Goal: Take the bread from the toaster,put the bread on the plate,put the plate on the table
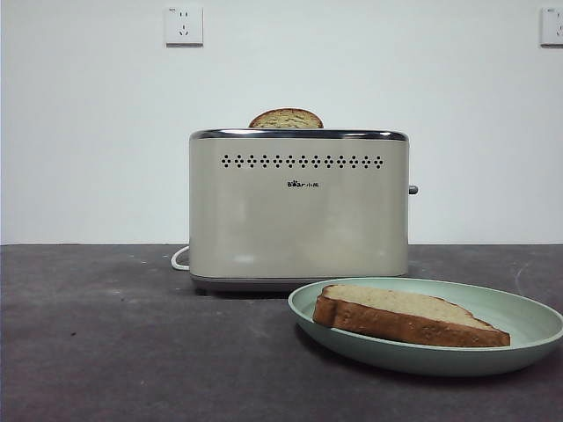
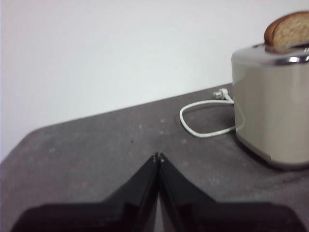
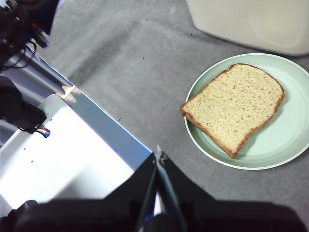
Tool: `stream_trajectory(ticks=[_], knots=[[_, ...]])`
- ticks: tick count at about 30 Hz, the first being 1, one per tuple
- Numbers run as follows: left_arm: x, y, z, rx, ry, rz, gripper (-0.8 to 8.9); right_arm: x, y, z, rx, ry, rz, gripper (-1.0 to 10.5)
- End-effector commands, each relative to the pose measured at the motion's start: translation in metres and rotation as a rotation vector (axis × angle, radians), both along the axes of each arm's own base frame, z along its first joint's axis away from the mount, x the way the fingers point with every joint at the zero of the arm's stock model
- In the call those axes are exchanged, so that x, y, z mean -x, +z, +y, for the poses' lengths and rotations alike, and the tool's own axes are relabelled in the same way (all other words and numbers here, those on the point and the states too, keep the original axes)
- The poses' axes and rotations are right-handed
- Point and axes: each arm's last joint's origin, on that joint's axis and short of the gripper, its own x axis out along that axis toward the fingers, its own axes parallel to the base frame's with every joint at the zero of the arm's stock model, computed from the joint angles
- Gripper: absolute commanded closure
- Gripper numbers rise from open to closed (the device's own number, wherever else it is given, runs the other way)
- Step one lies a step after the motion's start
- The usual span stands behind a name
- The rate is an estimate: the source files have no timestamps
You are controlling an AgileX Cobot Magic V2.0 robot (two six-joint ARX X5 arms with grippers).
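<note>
The bread [image 1: 406,315] lies flat on the mint-green plate [image 1: 519,321], which rests on the table [image 1: 132,343] in front of the toaster's right half. From the right wrist the bread [image 3: 234,108] lies on the left part of the plate [image 3: 289,140]. The cream toaster [image 1: 298,207] stands behind, and another slice [image 1: 286,119] shows its domed top in the slot. My right gripper [image 3: 159,155] is shut and empty, raised above the table short of the plate. Off to the toaster's side, my left gripper [image 2: 158,157] is shut with nothing in it.
The toaster's white cord [image 2: 203,121] loops on the table beside the toaster [image 2: 273,106]. A white and blue robot base [image 3: 72,150] shows at the table's edge in the right wrist view. Two wall sockets [image 1: 183,25] sit on the white wall behind.
</note>
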Motion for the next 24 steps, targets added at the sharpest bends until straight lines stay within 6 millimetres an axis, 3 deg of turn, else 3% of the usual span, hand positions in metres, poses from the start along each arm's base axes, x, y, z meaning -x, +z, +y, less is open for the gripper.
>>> stream_trajectory(ticks=[1, 8, 24], knots=[[0.001, -0.012, 0.001, 0.038, 0.033, 0.051, 8.17, 0.0, -0.001, 0.0, 0.003, 0.004, -0.006, 9.5], [0.004, -0.026, 0.002, 0.056, 0.07, 0.202, 8.17, 0.0, -0.001, 0.0, 0.003, 0.004, -0.006, 9.5], [0.004, -0.025, 0.002, 0.084, 0.072, 0.186, 8.17, 0.0, -0.001, 0.0, 0.003, 0.004, -0.006, 9.5]])
